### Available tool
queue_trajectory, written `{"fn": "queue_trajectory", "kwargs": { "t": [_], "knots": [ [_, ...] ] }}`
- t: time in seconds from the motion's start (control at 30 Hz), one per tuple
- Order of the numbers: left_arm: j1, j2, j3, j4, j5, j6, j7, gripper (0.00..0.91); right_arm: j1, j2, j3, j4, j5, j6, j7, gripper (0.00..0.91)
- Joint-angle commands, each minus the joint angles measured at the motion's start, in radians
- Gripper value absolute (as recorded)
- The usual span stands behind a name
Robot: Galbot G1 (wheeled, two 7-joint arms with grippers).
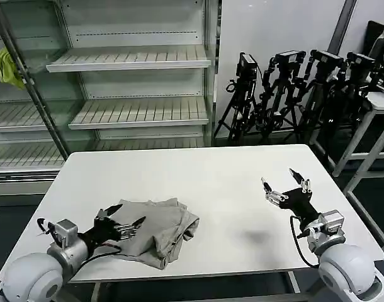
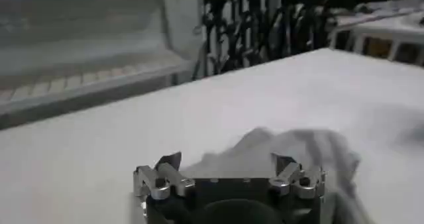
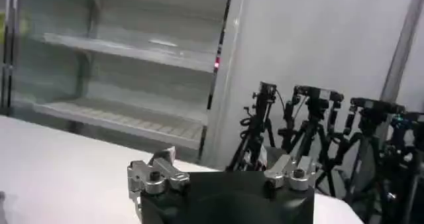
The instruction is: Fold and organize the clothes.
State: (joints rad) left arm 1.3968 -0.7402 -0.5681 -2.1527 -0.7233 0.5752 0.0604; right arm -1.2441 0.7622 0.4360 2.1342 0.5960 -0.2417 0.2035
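Observation:
A light grey shirt [image 1: 160, 229] lies bunched and partly folded on the white table [image 1: 223, 182], near its front left edge. My left gripper [image 1: 121, 221] hovers at the shirt's left edge, open, with nothing between its fingers. From the left wrist the same grey cloth [image 2: 291, 149] lies just beyond the open left gripper [image 2: 227, 162]. My right gripper [image 1: 285, 184] is raised over the table's right side, open and empty, far from the shirt. In the right wrist view the right gripper [image 3: 222, 162] points toward the shelves.
Empty metal shelves [image 1: 129, 60] stand behind the table, with a yellow-green cloth [image 1: 8, 66] hanging at their left end. Black tripods [image 1: 293, 88] crowd the back right. Another white table [image 1: 378, 104] stands at the far right.

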Motion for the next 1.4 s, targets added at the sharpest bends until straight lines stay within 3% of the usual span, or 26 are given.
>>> {"fn": "queue_trajectory", "kwargs": {
  "t": [0.03,0.5,0.57,0.6,0.7,1.4],
  "knots": [
    [0.104,-0.05,-0.074,0.119,0.049,0.001,-0.006,0.907,0.0,0.011,-0.004,0.023,0.002,0.007,-0.004,0.907],
    [0.071,-0.056,-0.051,0.156,0.056,0.0,0.012,0.907,-0.039,0.014,0.023,0.074,0.0,0.007,-0.002,0.907],
    [0.07,-0.054,-0.051,0.153,0.056,0.0,0.016,0.725,-0.044,0.016,0.024,0.08,-0.001,0.006,-0.002,0.907],
    [0.07,-0.053,-0.051,0.151,0.056,0.0,0.018,0.353,-0.046,0.016,0.025,0.082,-0.002,0.006,-0.002,0.907],
    [0.07,-0.053,-0.052,0.143,0.053,-0.002,0.022,0.04,-0.054,0.016,0.03,0.088,-0.003,0.006,-0.002,0.907],
    [0.1,-0.044,-0.104,0.097,0.054,-0.017,0.032,0.04,-0.1,0.021,0.081,0.115,-0.002,0.011,-0.007,0.907]
  ]
}}
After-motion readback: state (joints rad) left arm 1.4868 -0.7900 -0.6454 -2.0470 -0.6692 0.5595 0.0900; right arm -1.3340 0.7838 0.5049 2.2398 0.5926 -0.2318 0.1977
